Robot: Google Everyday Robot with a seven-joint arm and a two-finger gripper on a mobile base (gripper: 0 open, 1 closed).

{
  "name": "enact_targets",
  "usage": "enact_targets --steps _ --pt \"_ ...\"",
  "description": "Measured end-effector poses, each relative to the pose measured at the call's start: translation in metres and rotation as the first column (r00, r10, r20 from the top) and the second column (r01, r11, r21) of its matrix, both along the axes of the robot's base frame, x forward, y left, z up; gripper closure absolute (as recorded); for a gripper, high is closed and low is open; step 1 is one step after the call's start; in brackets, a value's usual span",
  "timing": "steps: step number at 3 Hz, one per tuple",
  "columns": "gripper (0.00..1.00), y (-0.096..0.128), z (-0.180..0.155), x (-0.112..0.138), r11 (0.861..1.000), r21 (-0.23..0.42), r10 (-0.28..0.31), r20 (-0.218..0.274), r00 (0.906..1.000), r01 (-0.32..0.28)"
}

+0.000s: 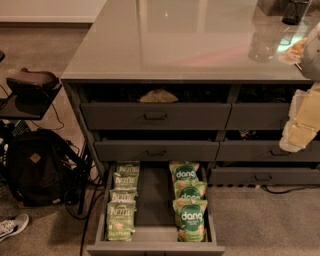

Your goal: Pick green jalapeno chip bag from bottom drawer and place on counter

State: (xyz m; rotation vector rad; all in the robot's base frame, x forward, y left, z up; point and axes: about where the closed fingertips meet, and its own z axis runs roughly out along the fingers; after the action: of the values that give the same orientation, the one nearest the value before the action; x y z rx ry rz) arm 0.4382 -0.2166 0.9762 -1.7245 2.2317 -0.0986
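Only one camera view here, looking down at the front of the drawer cabinet. The bottom drawer (155, 247) is pulled way out toward the camera, and it has two columns of snack bags lying flat in it. The left column is the pale olive Kettle ones, overlapping each other. The green jalapeno chip bag (120, 220) I'd go by is the front one, closest to the drawer front, and you can just about read JALAPENO along its lower edge. The right column is the darker dang bags (191, 217), with a bare strip of drawer floor between the two columns.

The pincer (301, 125) is over at the right edge of the frame, a pale blocky shape hanging in front of the right-hand upper drawers (155, 116). It's well apart from the bags and holding nothing I can see. Honestly can't tell whether it's open or closed.

The desk (175, 45) is glossy and reflective, with a dark cup (295, 11) at its far right corner. A black backpack (35, 166) and a sneaker (12, 225) sit on the carpet to the left.
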Motion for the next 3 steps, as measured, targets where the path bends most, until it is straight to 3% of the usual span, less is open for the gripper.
enact_targets --steps 1,2,3 --pt "0.00 0.001 0.001 -0.001 1.000 0.001 0.005 0.009 0.9999 -0.005" --pt "0.00 0.018 -0.030 -0.008 0.997 0.027 0.066 -0.012 0.9977 -0.066" --pt "0.00 0.059 -0.115 -0.015 0.966 0.171 0.207 -0.062 0.9765 -0.193"
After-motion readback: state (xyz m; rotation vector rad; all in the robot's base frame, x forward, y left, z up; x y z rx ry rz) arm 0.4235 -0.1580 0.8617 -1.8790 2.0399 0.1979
